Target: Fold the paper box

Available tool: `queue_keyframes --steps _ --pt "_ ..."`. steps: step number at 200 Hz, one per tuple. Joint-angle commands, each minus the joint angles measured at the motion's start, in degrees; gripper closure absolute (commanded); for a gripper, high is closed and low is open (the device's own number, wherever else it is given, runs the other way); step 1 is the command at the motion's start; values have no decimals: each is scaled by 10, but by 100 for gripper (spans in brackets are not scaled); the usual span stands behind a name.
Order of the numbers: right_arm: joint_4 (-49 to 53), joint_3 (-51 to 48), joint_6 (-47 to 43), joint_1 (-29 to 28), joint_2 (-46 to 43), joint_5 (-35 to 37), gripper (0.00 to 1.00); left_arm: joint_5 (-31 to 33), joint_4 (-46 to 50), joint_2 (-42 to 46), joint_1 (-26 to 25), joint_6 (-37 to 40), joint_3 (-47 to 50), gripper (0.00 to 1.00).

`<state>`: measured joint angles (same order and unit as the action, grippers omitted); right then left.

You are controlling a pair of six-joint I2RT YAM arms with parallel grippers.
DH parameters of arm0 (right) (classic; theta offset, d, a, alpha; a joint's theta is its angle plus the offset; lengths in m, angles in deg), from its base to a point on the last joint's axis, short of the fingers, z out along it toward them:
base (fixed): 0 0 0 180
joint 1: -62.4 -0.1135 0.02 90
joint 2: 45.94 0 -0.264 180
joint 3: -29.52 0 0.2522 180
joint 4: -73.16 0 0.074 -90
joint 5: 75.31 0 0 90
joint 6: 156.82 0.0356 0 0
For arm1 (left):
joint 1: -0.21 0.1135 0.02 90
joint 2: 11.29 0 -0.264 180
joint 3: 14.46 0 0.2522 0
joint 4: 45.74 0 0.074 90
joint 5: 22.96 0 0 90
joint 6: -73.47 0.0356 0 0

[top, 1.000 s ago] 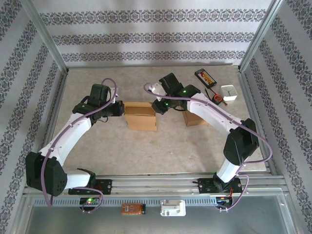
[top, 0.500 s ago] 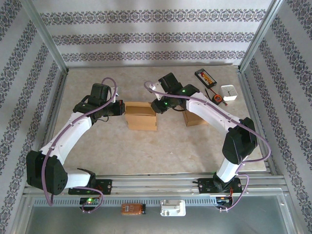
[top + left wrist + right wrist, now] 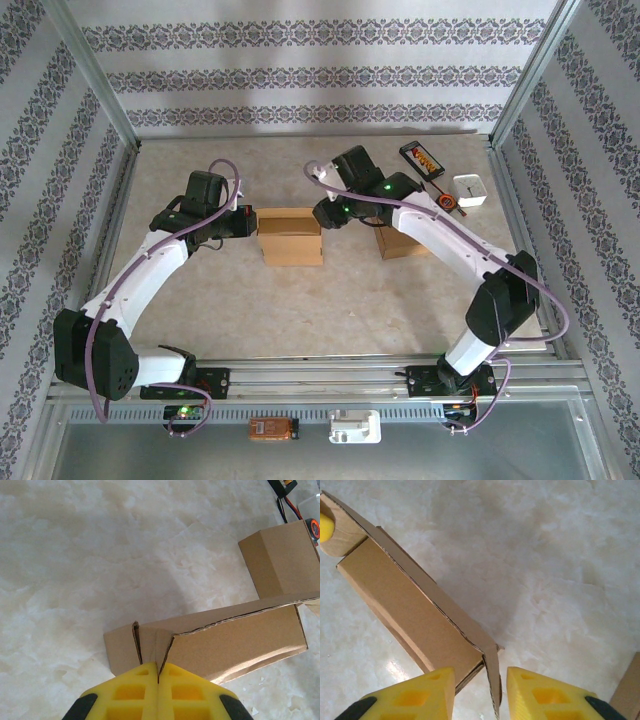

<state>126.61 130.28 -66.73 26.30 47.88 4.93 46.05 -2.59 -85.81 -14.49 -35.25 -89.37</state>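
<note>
**Workpiece.** The paper box (image 3: 290, 237) is held above the marble-patterned table (image 3: 300, 310), roughly mid-table and between the two grippers. It is a long brown cardboard carton with its long axis running left to right. In the left wrist view the paper box (image 3: 235, 640) shows a top panel edge raised slightly above the front wall. A ragged seam runs along that join.

**Left gripper.** The left gripper (image 3: 245, 222) is at the box's left end. In its wrist view the left gripper (image 3: 158, 672) has its yellow pads pressed together, pinching the thin end flap where two flap edges meet.

**Right gripper.** The right gripper (image 3: 325, 215) is at the box's right end. In its wrist view the right gripper (image 3: 480, 677) stands narrowly parted. The end flap of the paper box (image 3: 415, 610) rises edge-on inside the gap, and neither pad visibly touches it.

**Clearances.**
- Bare tabletop lies in front of the box towards the arm bases, and behind it towards the rear wall.
- A second cardboard box (image 3: 400, 242) stands to the right, partly under the right forearm and apart from the workpiece.
- A black battery pack (image 3: 422, 157), a white container (image 3: 470, 190) and an orange-and-black round item (image 3: 446, 203) lie near the right rear corner, well apart from the workpiece.
</note>
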Motion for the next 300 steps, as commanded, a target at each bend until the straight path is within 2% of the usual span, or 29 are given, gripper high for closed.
queue_keyframes --steps 1,27,85,121,139,210,300 --pt "12 -14 4 8 -15 16 70 -9 1 0 -10 -7 -11 99" --pt "16 -20 2 12 -20 11 73 -7 1 -2 -10 -8 -12 99" --pt "18 -32 7 13 -17 1 74 -5 1 -8 -11 -2 -11 99" --pt "7 -38 21 13 -18 -6 85 -7 -1 -5 -11 -5 -8 99" --pt "2 -38 39 13 -18 -8 87 -15 -7 -3 -11 -10 -6 99" --pt "7 -9 129 24 7 -71 87 -47 -37 1 -11 -14 16 98" --pt "10 8 179 32 32 -122 87 -44 -40 2 -12 -10 17 98"
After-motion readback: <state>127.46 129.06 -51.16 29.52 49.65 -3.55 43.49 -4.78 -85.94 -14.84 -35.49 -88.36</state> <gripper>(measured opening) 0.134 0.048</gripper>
